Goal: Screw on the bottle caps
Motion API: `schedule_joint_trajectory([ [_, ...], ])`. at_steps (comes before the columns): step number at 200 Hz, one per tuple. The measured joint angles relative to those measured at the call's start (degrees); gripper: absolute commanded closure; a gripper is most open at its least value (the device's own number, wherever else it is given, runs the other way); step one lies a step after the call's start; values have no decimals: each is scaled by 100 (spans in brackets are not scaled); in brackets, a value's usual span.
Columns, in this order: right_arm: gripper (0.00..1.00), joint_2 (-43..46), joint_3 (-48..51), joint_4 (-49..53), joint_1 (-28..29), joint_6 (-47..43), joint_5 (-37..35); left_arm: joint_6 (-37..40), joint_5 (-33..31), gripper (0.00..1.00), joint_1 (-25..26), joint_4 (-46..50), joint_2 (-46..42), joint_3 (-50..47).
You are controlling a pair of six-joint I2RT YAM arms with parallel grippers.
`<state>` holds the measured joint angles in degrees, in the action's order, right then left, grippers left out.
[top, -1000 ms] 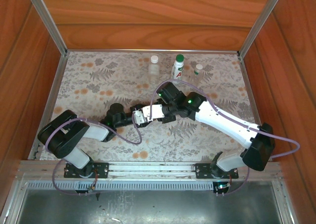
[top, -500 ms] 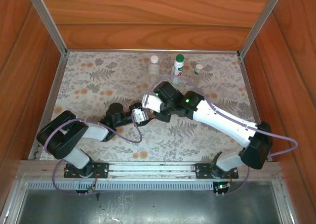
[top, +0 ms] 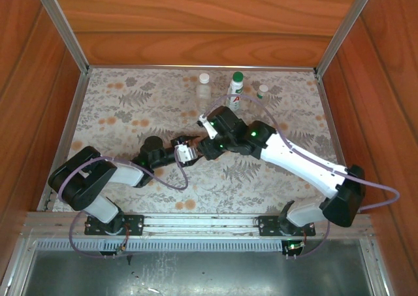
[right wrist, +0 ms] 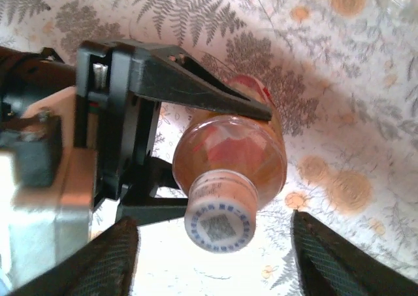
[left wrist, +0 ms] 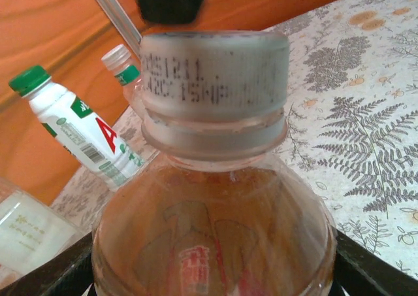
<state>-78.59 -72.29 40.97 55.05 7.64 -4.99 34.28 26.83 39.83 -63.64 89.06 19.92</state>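
- Three bottles are seen standing along the far edge of the table [top: 124, 116]: a clear bottle [top: 204, 93] to the left, a white bottle [top: 236, 92] with a green cap [top: 238, 77] in the middle, and a small clear bottle [top: 262, 95] to the right.
- The table is enclosed by wooden walls [top: 196, 21] on the left, far and right sides.
- The amber bottle [left wrist: 215, 237] is kept near the middle of the table, well apart from the far row, pinched at its body between the two black fingers of the left gripper [right wrist: 225, 159].
- A pale cap [right wrist: 219, 221] is seated on the amber bottle's neck, just above the collar ring.
- The right gripper [right wrist: 219, 257] is held over the cap, its fingers [right wrist: 114, 260] spread wide, one to each side of the cap and apart from it.
- In the top view the amber bottle is largely covered by the right wrist and is hard to make out.
- In the left wrist view the bottle's lower body is cut off by the bottom edge, the dark shape above the cap is blurred, and the clear bottle is cropped at the lower left corner.
- The small clear bottle is partly hidden there behind the amber bottle's neck.
- Whether the cap is screwed tight cannot be told.
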Motion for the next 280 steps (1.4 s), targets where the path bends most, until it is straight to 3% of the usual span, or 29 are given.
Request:
schedule_joint_trajectory([
  [30,37,492,223,-33,0,-2273,9,20,15,34,0,13,-28,-44],
  [61,40,564,254,-59,13,-4542,31,20,66,34,0,17,-59,-46],
  [105,42,306,251,-72,50,-6155,31,20,111,34,0,22,-61,-46],
  [151,46,-28,249,-125,50,-6531,44,20,131,34,0,22,-70,-48],
  [197,62,-138,249,-262,52,-6603,122,17,144,33,0,22,-70,-76],
  [224,66,-216,249,-256,55,-6603,153,17,133,34,0,28,-70,-85],
  [252,81,-214,249,-256,55,-6561,168,13,125,34,0,37,-101,-103],
  [268,99,-214,249,-271,55,-6393,175,2,125,34,0,37,-103,-103],
  [280,100,-214,260,-310,55,-6037,175,-11,116,33,-2,37,-103,-103],
])
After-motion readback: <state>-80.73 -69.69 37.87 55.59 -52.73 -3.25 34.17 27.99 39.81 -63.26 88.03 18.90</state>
